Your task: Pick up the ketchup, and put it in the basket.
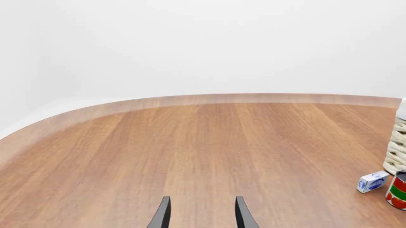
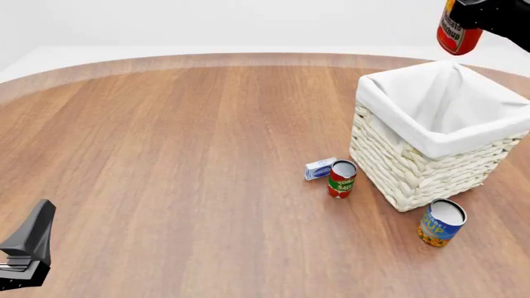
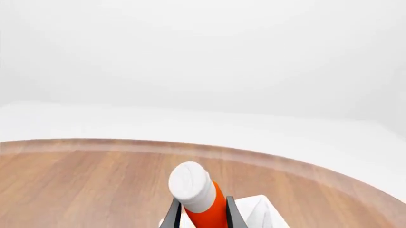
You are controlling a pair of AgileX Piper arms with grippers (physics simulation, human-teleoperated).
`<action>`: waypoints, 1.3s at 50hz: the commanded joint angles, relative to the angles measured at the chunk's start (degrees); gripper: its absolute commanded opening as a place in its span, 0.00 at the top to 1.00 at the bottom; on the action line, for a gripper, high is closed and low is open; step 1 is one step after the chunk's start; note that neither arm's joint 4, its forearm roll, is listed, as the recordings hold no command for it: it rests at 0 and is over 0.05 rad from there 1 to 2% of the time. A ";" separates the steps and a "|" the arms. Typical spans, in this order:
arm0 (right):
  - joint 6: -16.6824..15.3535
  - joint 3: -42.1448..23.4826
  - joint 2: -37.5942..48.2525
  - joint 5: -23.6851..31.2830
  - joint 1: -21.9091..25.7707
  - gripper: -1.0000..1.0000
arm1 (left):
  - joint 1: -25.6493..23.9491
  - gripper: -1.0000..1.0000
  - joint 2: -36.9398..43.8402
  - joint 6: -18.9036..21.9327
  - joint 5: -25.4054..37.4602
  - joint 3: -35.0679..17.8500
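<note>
The ketchup (image 2: 458, 30), a red bottle with a white cap, hangs in the air above the far right corner of the basket (image 2: 414, 167). My right gripper (image 2: 465, 7) is shut on it near the top edge of the front view. In the right wrist view the bottle's white cap and red body (image 3: 193, 183) stick out between the fingers (image 3: 232, 214), with a corner of the basket's white liner (image 3: 261, 211) below. My left gripper (image 1: 201, 216) is open and empty, low over the table at the near left (image 2: 29, 239).
A red-and-green tomato sauce can (image 2: 341, 179) and a small white-and-blue box (image 2: 319, 169) stand just left of the basket. A blue-and-yellow can (image 2: 441, 222) stands at its near corner. The left wrist view shows the box (image 1: 372, 181) and the can (image 1: 398, 190).
</note>
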 commanded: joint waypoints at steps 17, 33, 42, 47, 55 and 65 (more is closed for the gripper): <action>-6.80 0.19 -2.63 6.64 2.16 1.00 | 0.01 0.00 -0.01 0.00 0.00 0.00; -8.62 1.50 -2.36 7.10 -0.54 1.00 | 0.00 0.00 0.01 -0.01 0.00 0.00; -9.10 1.89 0.45 6.76 1.17 1.00 | 0.00 0.00 0.00 0.00 0.00 0.00; -10.44 2.17 2.36 6.03 0.47 1.00 | 0.00 0.00 0.01 0.01 0.00 0.00; -8.69 1.80 4.30 5.52 0.52 1.00 | 0.00 0.00 0.00 0.00 0.00 0.00; -3.14 0.66 5.67 4.07 -1.40 1.00 | 0.00 0.00 0.00 0.00 0.00 0.00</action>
